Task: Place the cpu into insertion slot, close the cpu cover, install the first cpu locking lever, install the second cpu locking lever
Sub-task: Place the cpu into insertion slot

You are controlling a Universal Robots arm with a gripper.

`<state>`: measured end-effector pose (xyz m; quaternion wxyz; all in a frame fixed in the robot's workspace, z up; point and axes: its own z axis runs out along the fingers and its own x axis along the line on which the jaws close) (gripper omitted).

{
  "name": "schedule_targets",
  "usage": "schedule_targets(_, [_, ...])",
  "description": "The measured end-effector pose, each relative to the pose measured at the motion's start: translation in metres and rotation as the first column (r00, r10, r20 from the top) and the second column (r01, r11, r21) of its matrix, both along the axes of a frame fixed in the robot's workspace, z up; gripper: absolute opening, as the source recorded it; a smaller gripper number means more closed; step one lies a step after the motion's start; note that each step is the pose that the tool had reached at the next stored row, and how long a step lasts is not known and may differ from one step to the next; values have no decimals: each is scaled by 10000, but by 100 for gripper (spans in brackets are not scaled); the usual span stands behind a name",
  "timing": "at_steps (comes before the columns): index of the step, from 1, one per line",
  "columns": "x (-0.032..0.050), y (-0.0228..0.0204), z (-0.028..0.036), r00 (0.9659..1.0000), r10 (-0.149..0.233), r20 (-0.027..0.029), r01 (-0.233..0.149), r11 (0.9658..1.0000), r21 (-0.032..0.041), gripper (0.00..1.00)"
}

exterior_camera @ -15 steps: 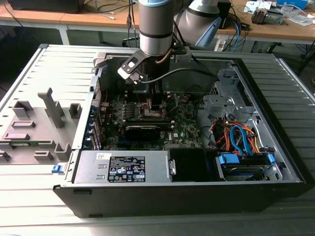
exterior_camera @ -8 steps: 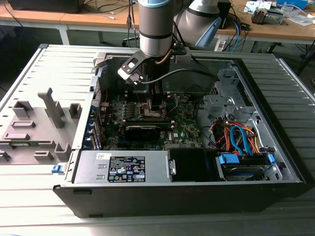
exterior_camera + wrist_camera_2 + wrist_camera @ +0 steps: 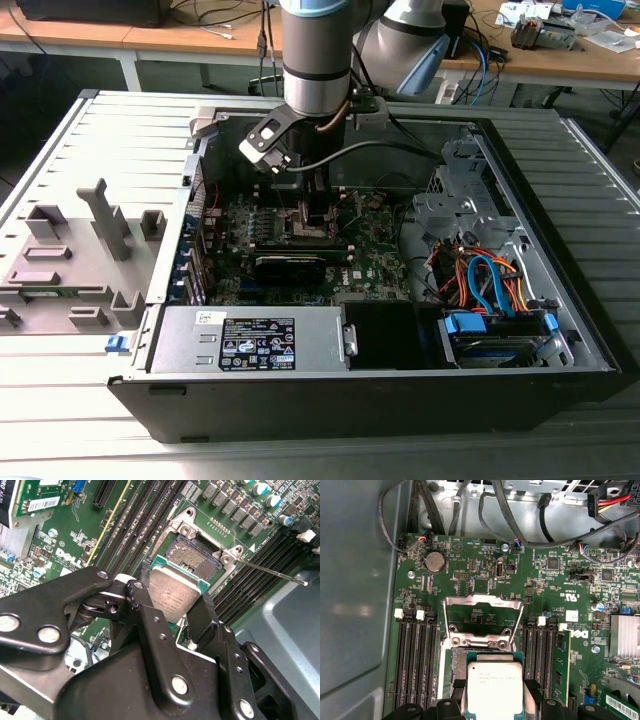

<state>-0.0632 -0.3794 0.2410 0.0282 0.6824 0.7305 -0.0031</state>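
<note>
cpu (image 3: pixel 172 592) gripped by two edges in the claw (image 3: pixel 172 600), fingers closed onto it, just over the insertion slot (image 3: pixel 197 557); contact unclear. First wrist view adds the cpu cover (image 3: pixel 483 600), flipped open beyond the claw. The chip hides the slot's near half.

Cpu (image 3: pixel 172 597) just over insertion slot (image 3: pixel 196 556)

Faint etched print on the cpu (image 3: pixel 176 587) clamped in my gripper (image 3: pixel 170 597), unreadable. White silkscreen lettering on the green board (image 3: pixel 485 582) just past it, too small to read.
</note>
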Motion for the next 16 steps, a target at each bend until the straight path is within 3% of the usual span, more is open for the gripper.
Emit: schedule_targets(16, [0,0,-50,10000,-3,1,3,10000,0,54])
